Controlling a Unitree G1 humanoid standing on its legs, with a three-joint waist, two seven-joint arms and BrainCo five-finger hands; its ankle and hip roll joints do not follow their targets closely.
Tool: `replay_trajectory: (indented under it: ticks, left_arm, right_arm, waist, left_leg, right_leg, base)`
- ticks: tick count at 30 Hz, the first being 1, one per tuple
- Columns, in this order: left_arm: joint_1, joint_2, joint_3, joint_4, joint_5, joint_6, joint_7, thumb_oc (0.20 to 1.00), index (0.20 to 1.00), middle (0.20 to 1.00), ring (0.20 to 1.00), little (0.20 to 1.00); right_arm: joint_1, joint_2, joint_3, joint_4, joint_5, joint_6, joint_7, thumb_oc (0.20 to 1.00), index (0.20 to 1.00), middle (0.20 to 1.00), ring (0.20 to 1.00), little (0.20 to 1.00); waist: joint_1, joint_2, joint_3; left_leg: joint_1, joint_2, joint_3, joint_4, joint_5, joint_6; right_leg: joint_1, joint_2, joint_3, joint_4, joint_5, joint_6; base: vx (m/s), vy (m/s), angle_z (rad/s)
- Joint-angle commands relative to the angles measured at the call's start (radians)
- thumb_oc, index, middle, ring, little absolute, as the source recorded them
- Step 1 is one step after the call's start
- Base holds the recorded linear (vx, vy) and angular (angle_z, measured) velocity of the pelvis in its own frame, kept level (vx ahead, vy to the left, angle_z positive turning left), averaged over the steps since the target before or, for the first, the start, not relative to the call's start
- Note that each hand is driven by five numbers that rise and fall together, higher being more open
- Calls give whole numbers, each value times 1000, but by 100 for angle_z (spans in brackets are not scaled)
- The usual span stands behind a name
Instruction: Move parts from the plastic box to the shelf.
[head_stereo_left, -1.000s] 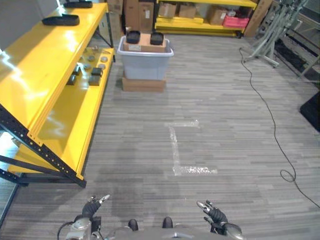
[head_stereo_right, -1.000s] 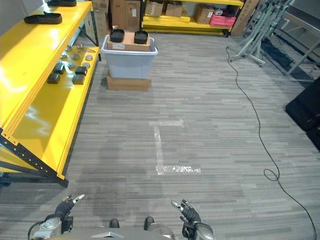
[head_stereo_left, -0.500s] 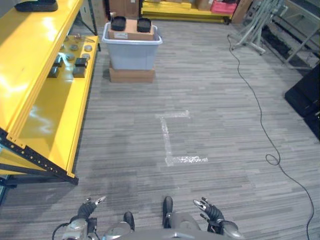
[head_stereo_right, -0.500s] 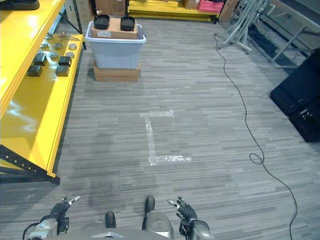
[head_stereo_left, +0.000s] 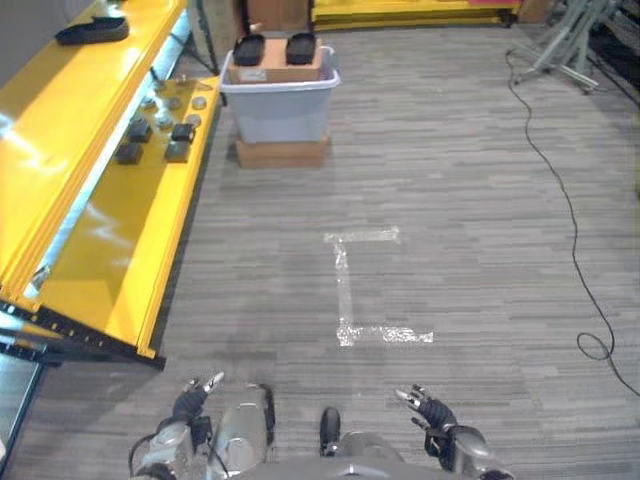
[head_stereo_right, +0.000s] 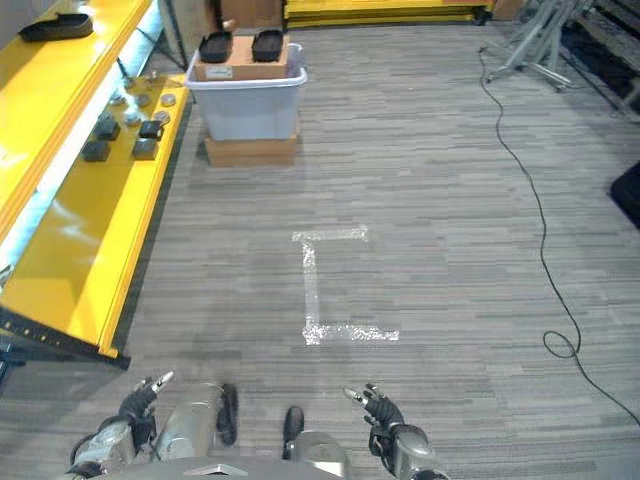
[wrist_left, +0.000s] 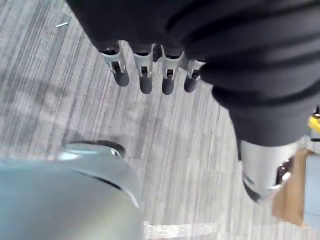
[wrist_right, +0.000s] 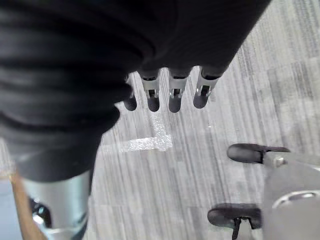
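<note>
Far end of the floor, left eye view: plastic box (head_stereo_left: 279, 108), grey, sits on a flat cardboard base (head_stereo_left: 281, 153), just right of the yellow shelf (head_stereo_left: 120, 230).
Box load: a cardboard piece (head_stereo_left: 287, 65) carrying two black trays (head_stereo_left: 249, 48) lies across its top.
Shelf, lower level: dark blocks and round parts (head_stereo_left: 152, 140) at the far end; upper level holds a black tray (head_stereo_left: 92, 31).
Floor middle: white tape mark (head_stereo_left: 350, 285).
Hands, near edge: left hand (head_stereo_left: 190, 405) and right hand (head_stereo_left: 430, 412), well apart from the box.
Left wrist view: left hand's fingers (wrist_left: 145, 70) straight, nothing held, striped floor (wrist_left: 60, 100) past them.
Right wrist view: right hand's fingers (wrist_right: 172, 92) straight and empty over the tape.
</note>
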Motion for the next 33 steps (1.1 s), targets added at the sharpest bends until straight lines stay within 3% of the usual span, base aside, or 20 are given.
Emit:
replay_trajectory:
  ticks: [1,3,5,8,10,12,13,15,18,20,21,23,26,28,30,31,33]
  left_arm:
    - [9,1,-41,0,17,-41,-18,1000,1000,1000,1000,1000]
    - [23,2,-39,3,25,-47,-24,1000,1000,1000,1000,1000]
    - [29,5,-34,7,21,-33,-23,1000,1000,1000,1000,1000]
    - [25,16,-26,34,27,-20,-24,1000,1000,1000,1000,1000]
    - [14,26,-23,41,22,-12,-28,1000,1000,1000,1000,1000]
    - [-3,43,-17,50,28,-6,-32,1000,1000,1000,1000,1000]
    - [-11,47,-19,54,33,-8,-31,1000,1000,1000,1000,1000]
    - [-19,50,-23,55,34,-19,-25,1000,1000,1000,1000,1000]
    - [-35,62,-29,42,-8,-42,-15,1000,1000,1000,1000,1000]
    - [-57,76,-23,20,-38,-35,-15,1000,1000,1000,1000,1000]
    - [-71,81,-17,4,-52,-18,-14,1000,1000,1000,1000,1000]
    - [-79,76,-15,-1,-52,-8,-11,1000,1000,1000,1000,1000]
    - [-86,61,-27,5,-60,6,-6,1000,1000,1000,1000,1000]
    - [-82,51,-33,15,-59,11,-12,1000,1000,1000,1000,1000]
    - [-63,27,-27,40,-63,21,-10,1000,1000,1000,1000,1000]
    - [-63,27,-27,40,-64,22,-10,1000,1000,1000,1000,1000]
    - [-49,10,-21,48,-38,8,-25,1000,1000,1000,1000,1000]
  right_arm:
    - [29,-44,0,-24,8,-24,16,1000,1000,1000,1000,1000]
    - [31,-48,2,-20,28,-12,42,1000,1000,1000,1000,1000]
    - [31,-45,2,-16,26,-8,45,1000,1000,1000,1000,1000]
    - [28,-14,10,-4,55,-6,46,1000,1000,1000,1000,1000]
    - [38,2,9,-12,38,-9,35,1000,1000,1000,1000,1000]
    - [51,19,15,-27,50,-15,18,1000,1000,1000,1000,1000]
    - [55,22,17,-33,56,-19,16,1000,1000,1000,1000,1000]
    - [55,27,19,-35,50,-23,15,1000,1000,1000,1000,1000]
    - [51,40,33,-30,50,-14,34,1000,1000,1000,1000,1000]
    - [48,40,39,-20,53,-8,43,1000,1000,1000,1000,1000]
    - [43,30,40,-14,50,7,43,1000,1000,1000,1000,1000]
    - [41,22,36,-7,39,21,40,1000,1000,1000,1000,1000]
    - [49,18,20,6,48,37,45,1000,1000,1000,1000,1000]
    - [57,19,9,15,57,39,50,1000,1000,1000,1000,1000]
    - [63,16,6,18,43,48,59,1000,1000,1000,1000,1000]
    - [63,16,6,18,42,48,61,1000,1000,1000,1000,1000]
    - [59,2,7,2,32,31,66,1000,1000,1000,1000,1000]
  waist:
    - [66,29,18]
    - [86,35,17]
    - [91,31,9]
    - [96,15,-27]
    - [90,11,-39]
    - [88,19,-48]
    - [83,27,-44]
    - [79,38,-36]
    - [57,43,-18]
    - [34,30,-5]
    - [13,18,3]
    - [-5,14,6]
    - [-31,10,-2]
    - [-41,14,-11]
    - [-51,16,-35]
    - [-51,16,-35]
    - [-45,12,-37]
  left_leg:
    - [21,-30,-88,-107,63,7]
    - [-7,-30,-97,-128,92,-5]
    - [0,-33,-63,-144,49,8]
    - [44,-50,-31,-144,-26,73]
    - [74,-65,-29,-152,-53,108]
    - [120,-75,-29,-159,-83,149]
    - [143,-75,-35,-157,-100,164]
    - [179,-67,-35,-156,-120,174]
    - [251,-59,-53,-179,-143,172]
    - [299,-65,-62,-205,-157,159]
    - [337,-76,-69,-215,-179,150]
    - [361,-86,-78,-220,-196,146]
    - [403,-100,-97,-230,-222,140]
    - [419,-99,-103,-237,-228,135]
    - [428,-74,-93,-196,-251,114]
    - [428,-73,-93,-193,-253,113]
    - [378,-50,-99,-1,-176,74]
  right_leg:
    - [38,24,145,126,-141,67]
    - [71,35,158,121,-163,62]
    - [87,27,160,128,-184,67]
    - [87,-2,140,222,-208,90]
    - [60,-19,115,346,-177,106]
    - [-36,-75,50,609,-56,170]
    - [-99,-98,36,727,-21,184]
    - [-168,-135,18,815,3,182]
    - [-249,-124,-1,723,-28,169]
    - [-268,-107,-16,517,-25,174]
    - [-278,-99,-25,351,-8,177]
    - [-289,-89,-21,271,2,175]
    - [-312,-90,-6,185,51,181]
    - [-305,-83,-1,176,52,175]
    - [-257,-63,8,149,28,136]
    - [-255,-62,9,148,27,135]
    - [-217,-54,18,129,6,107]
  base:
    - [315,86,1]
    - [289,121,-12]
    - [289,192,-23]
    - [301,218,-13]
    - [275,203,-4]
    - [290,272,13]
    - [174,201,15]
    - [222,156,16]
    - [240,16,24]
    - [331,-97,25]
    - [298,-77,22]
    - [246,-37,7]
    - [367,-74,16]
    - [395,-146,40]
    - [511,-279,56]
    - [440,-313,37]
    - [292,-232,12]
